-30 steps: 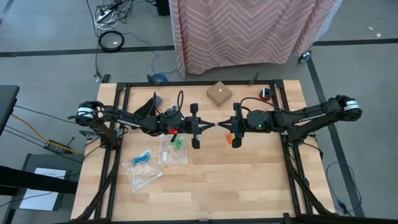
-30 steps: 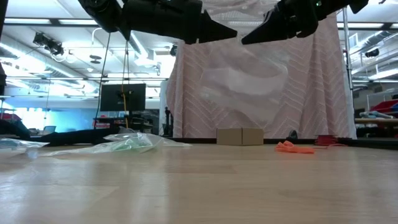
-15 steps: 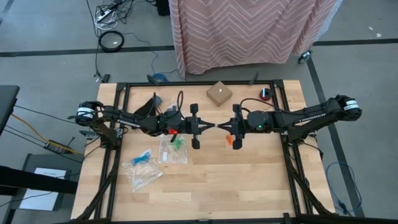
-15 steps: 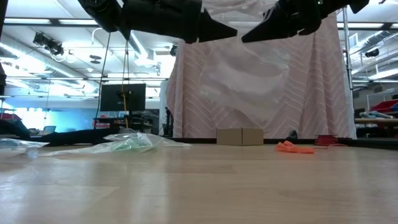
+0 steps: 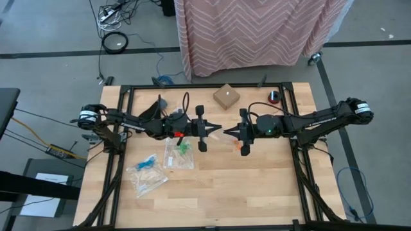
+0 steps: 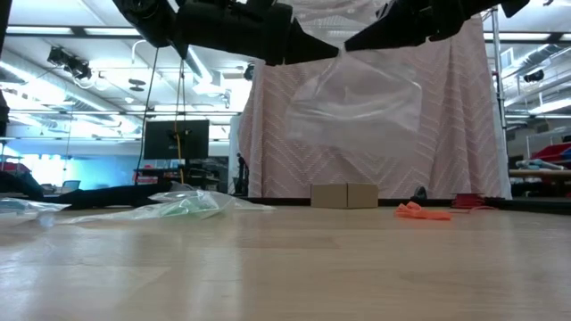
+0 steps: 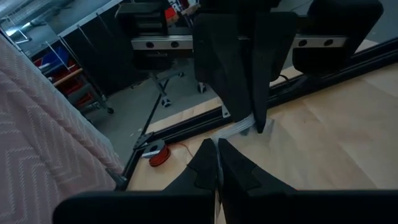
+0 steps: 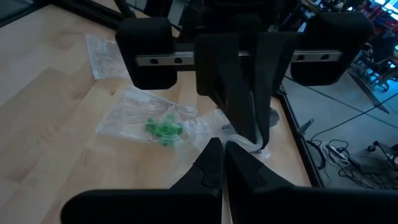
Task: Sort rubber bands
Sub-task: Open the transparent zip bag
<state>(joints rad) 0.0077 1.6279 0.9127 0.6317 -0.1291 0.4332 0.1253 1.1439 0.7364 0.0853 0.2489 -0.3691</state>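
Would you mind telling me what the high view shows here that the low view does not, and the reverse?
Only the high view shows the bag of blue bands and both whole arms.

Only the low view shows how the clear bag hangs well above the table, pinched between the left gripper and right gripper, both shut on its top edge.

Both show the cardboard box, the orange rubber bands lying loose, and the bag of green bands on the table.

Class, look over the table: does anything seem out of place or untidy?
Orange rubber bands lie loose on the table, outside any bag, beneath the right gripper. Green bands sit inside a crumpled clear bag. Both grippers hold another clear bag in mid-air.
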